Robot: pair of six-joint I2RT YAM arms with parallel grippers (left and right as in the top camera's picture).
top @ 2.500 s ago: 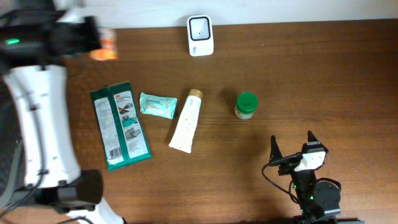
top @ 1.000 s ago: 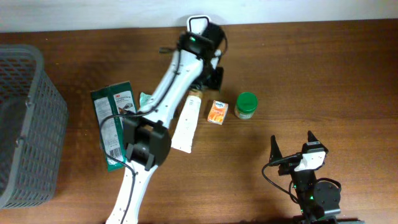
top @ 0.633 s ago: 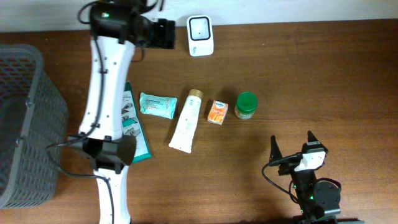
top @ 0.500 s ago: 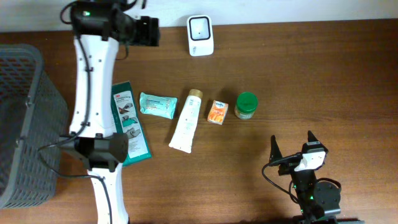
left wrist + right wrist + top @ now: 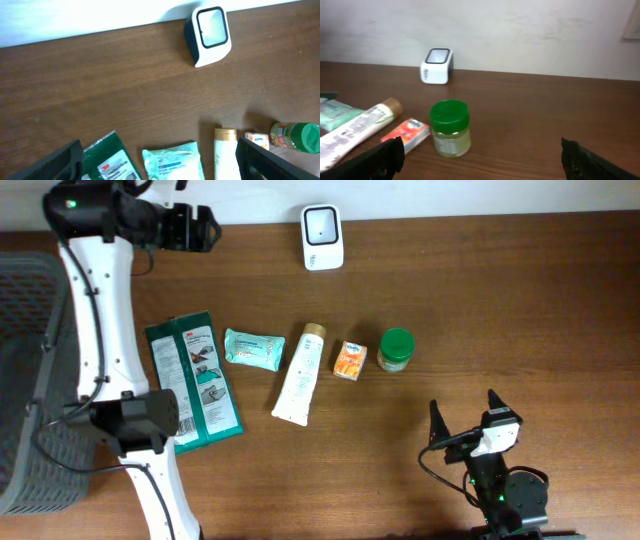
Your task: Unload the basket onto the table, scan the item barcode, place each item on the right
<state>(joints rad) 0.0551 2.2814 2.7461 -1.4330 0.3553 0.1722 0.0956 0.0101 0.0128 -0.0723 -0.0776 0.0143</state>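
Five loose items sit across the middle of the frame: one flat green pack (image 5: 192,382), one teal wipes packet (image 5: 254,348), one white tube (image 5: 300,375), one small orange box (image 5: 350,360) and one green-lidded jar (image 5: 396,349). There is one white scanner (image 5: 323,237) at top centre and one grey basket (image 5: 25,360) at the left edge.

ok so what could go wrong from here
The small orange box sits close between the tube and the green-lidded jar; the open right claw going for one may shove its neighbours.
The jar stands upright, so a bump could tip it and send it rolling.
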